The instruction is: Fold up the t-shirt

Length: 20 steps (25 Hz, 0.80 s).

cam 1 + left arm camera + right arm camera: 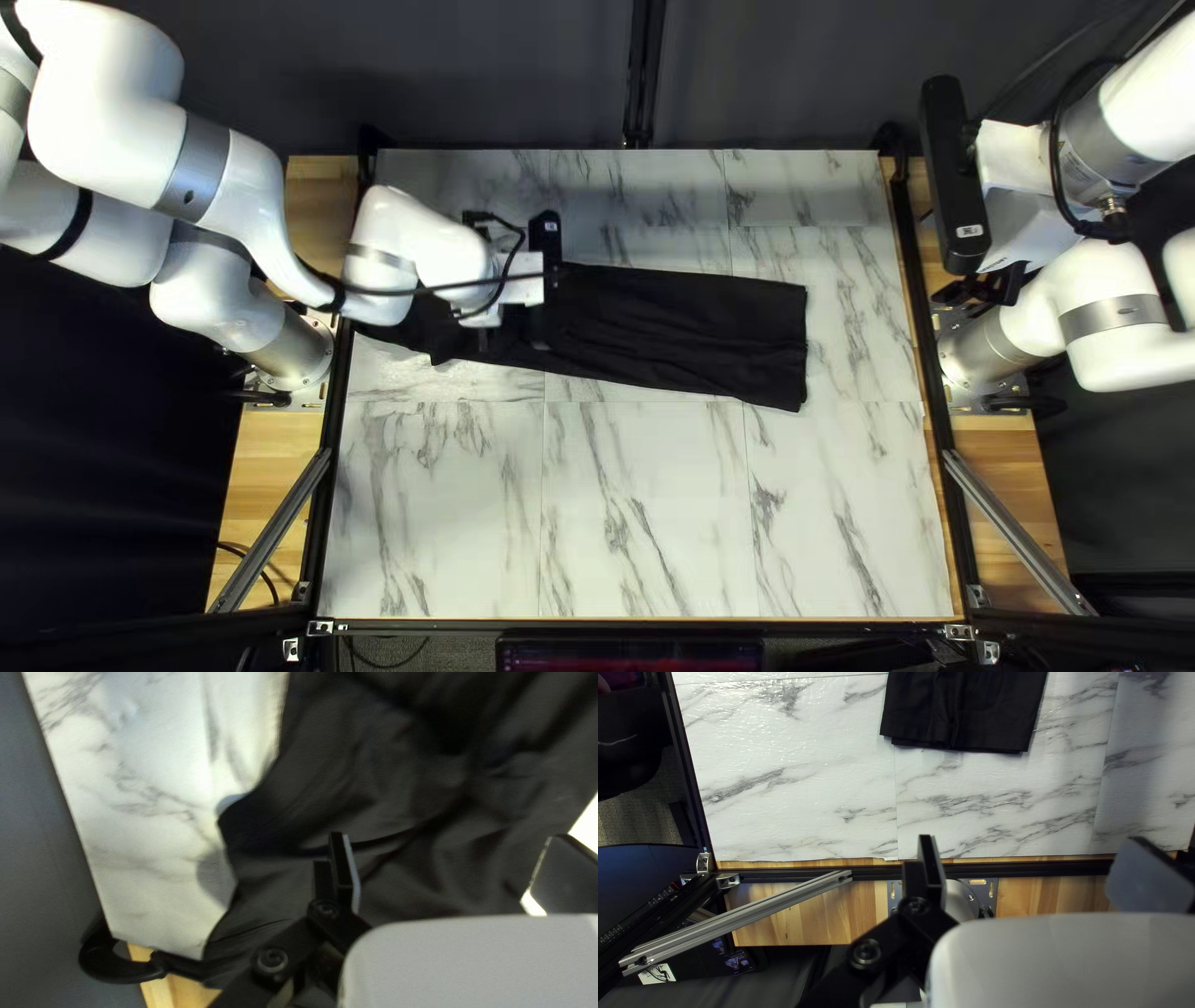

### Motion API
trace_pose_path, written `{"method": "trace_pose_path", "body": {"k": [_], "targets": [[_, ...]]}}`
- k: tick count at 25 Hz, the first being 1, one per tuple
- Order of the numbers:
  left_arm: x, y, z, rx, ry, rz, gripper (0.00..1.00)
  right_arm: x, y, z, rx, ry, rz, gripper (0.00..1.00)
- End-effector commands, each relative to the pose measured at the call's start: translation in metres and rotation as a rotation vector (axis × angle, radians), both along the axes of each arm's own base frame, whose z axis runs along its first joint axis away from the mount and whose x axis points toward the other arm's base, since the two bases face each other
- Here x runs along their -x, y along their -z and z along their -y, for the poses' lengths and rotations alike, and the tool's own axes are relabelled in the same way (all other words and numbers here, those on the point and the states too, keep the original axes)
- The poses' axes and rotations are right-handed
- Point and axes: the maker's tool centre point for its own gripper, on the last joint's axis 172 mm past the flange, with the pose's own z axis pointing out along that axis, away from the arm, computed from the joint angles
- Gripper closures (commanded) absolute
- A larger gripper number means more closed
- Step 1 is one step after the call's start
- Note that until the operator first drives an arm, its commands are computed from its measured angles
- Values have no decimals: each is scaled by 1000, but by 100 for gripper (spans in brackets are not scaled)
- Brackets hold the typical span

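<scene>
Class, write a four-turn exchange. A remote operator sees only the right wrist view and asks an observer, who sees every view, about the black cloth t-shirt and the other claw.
Operator: I see only one end of the black cloth t-shirt. Where does the rest lie?
Observer: In the top left view, it runs in a long strip across the white marbled tabletop, passing under the white left arm.
Operator: Is the black two-fingered left claw gripping it?
Observer: No. The left wrist view shows that claw's fingers wide apart over wrinkled fabric.
</scene>
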Motion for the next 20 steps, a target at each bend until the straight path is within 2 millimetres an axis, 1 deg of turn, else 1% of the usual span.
{"method": "trace_pose_path", "body": {"k": [1,2,3,4,6,7,9,11,15,18,20], "targets": [[-5,7,-8,10,4,9,0,0,0,0,0,0,0,0],[-6,12,-15,16,2,8,0,0,0,0,0,0,0,0],[-6,13,-18,19,1,7,0,0,0,0,0,0,0,0],[-6,18,-26,26,-3,5,0,0,0,0,0,0,0,0],[-6,22,-34,33,-9,2,0,0,0,0,0,0,0,0],[-6,26,-42,38,-14,-2,0,0,0,0,0,0,0,0],[-5,27,-47,44,-20,-5,0,0,0,0,0,0,0,0],[-4,26,-44,45,-21,-7,0,0,0,0,0,0,0,0],[-4,27,-29,60,-11,0,0,0,0,0,0,0,0,0],[-8,29,-19,86,7,10,0,0,0,0,0,0,0,0],[-15,33,-10,114,25,20,0,0,0,0,0,0,0,0]]}}
